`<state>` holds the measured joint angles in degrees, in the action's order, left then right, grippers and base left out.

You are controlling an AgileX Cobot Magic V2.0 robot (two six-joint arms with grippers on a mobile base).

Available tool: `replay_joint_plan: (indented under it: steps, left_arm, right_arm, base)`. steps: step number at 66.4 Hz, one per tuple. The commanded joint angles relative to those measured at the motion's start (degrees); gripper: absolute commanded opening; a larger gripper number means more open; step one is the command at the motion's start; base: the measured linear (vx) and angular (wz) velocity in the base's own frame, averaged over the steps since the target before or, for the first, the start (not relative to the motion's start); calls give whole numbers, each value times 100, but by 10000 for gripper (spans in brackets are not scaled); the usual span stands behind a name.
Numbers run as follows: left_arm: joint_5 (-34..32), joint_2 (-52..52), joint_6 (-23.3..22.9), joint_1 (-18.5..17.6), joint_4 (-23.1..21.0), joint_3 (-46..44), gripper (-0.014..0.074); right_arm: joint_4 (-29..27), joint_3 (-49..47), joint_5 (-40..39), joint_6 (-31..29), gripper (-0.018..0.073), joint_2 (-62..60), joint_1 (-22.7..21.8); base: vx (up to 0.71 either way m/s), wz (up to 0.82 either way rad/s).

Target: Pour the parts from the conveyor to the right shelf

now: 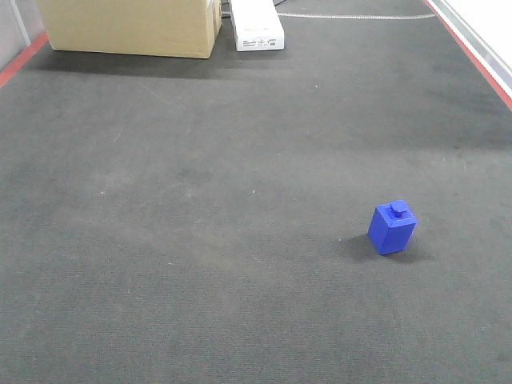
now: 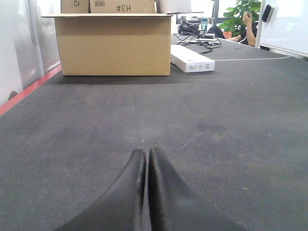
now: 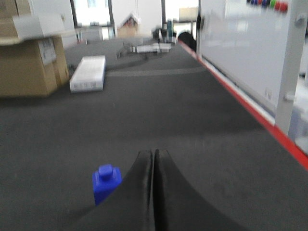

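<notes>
The left gripper [image 2: 146, 155] was seen at the bottom centre of its wrist view, its two black fingers pressed together with nothing held between them, well above the conveyor [image 2: 231, 144]; only bare dark belt was seen just ahead of the tips. The right gripper [image 3: 153, 154] was likewise seen at the bottom centre of its own view, fingers closed against each other and empty. The blue block [image 3: 106, 183] was found well ahead of and below it, at the lower left of that blurred frame, resting on the belt with its stud upward; it did not touch the finger. In the front view the block [image 1: 392, 226] was placed at the lower right, standing alone on the belt, slightly tilted. A red strip [image 3: 250, 108] was seen running along the belt's edge on the right, below a whiteboard [image 3: 240, 43]. Farther off, a cardboard box [image 2: 113, 45] was set at the upper left, and a white flat box [image 2: 192, 60] lay just beside it. Cables [image 2: 197, 41], a plant [image 2: 238, 14] and a person [image 2: 248, 31] were made out at the upper right.
</notes>
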<state>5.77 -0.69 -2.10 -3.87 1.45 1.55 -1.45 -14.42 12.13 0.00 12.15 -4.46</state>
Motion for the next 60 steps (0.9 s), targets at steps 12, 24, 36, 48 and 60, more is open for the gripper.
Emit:
replay_joint_plan:
  steps: [12,24,36,48,60]
  left_arm:
    - [-449,-75,-44,-33,-35,-111,-6]
    - [-449,-75,-44,-33,-35,-111,-6]
    - [-449,-75,-44,-33,-35,-111,-6]
    - [-449,-75,-44,-33,-35,-111,-6]
    - [-449,-74,-44,-26,-35,-111,-6]
  right_arm:
    - [3,-277,-31,0,-9,774,-29]
    - [-4,-277,-312,0,-9,920,-29]
    - [-215,-394,-293,0,26,1061,-29]
    - [-285,-889,97,-196,212,1702,-29]
    - [-286,-1329,114,-431,465,2557,-24]
  base:
    - [0,0]
    - [0,0]
    - [0,0]
    - [0,0]
    - [0,0]
